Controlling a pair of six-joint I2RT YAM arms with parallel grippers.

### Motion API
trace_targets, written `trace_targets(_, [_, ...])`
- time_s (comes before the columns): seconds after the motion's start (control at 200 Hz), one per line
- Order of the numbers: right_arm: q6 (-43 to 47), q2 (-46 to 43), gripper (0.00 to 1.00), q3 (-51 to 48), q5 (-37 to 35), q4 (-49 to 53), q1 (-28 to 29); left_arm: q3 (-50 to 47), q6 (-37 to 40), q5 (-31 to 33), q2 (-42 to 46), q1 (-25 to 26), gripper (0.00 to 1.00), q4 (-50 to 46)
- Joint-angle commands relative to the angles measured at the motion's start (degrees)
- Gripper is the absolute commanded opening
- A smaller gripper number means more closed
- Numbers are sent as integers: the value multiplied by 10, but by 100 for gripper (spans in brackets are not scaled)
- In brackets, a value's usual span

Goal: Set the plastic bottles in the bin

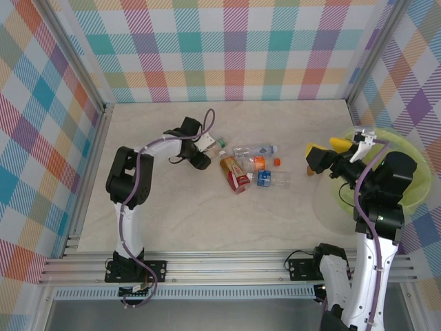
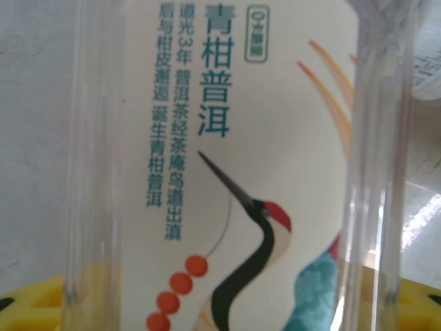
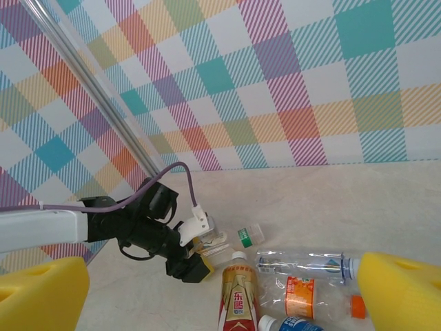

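My left gripper [image 1: 205, 147] is shut on a clear plastic bottle [image 1: 215, 145] with a green cap, at the left end of the cluster. The left wrist view looks straight onto this bottle's white label [image 2: 241, 172], printed with a crane, and the yellow pads [image 2: 41, 307] sit at the bottom corners. Beside it on the table lie a red-and-gold labelled bottle [image 1: 236, 174], a clear one [image 1: 255, 149], an orange-labelled one [image 1: 260, 163] and a blue-labelled one [image 1: 273, 179]. My right gripper [image 1: 325, 148] hangs open by the left rim of the yellow-green bin [image 1: 406, 200], holding nothing.
Checked walls close off the back and both sides. An aluminium rail [image 1: 227, 265] runs along the near edge. The right wrist view looks across the table at the bottle cluster [image 3: 303, 265] and the left arm [image 3: 131, 231].
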State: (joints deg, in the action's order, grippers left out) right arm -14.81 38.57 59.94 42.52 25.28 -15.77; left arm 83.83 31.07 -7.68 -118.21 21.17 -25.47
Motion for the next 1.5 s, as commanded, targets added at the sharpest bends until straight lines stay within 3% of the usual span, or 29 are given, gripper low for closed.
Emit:
trace_targets(0.0, [-17, 2, 100, 7, 21, -29, 3, -19, -13, -10, 48, -5, 53, 28])
trace_targets(0.235, [-51, 10, 100, -11, 43, -61, 6, -69, -83, -22, 118, -5, 14, 57])
trace_targets(0.365, [-85, 18, 100, -25, 55, -97, 21, -105, -132, -58, 176, -5, 0, 84])
trace_targets(0.72, [-95, 81, 100, -37, -35, -173, 175, -245, -363, -249, 349, 12, 0, 320])
trace_targets(0.885, [-120, 130, 100, -29, -103, -201, 242, -236, -395, -352, 377, 49, 0, 358])
trace_targets(0.95, [-134, 148, 100, -29, -109, -224, 256, -235, -392, -355, 388, 76, 0, 365])
trace_targets(1.155, [-193, 196, 100, -38, -21, -357, 279, -227, -392, -345, 397, 138, 0, 378])
trace_targets(1.335, [-180, 228, 100, -15, -39, -358, 318, -221, -396, -348, 391, 171, 0, 394])
trace_targets(1.495, [-172, 242, 92, -10, -55, -362, 336, -218, -399, -358, 387, 185, 0, 403])
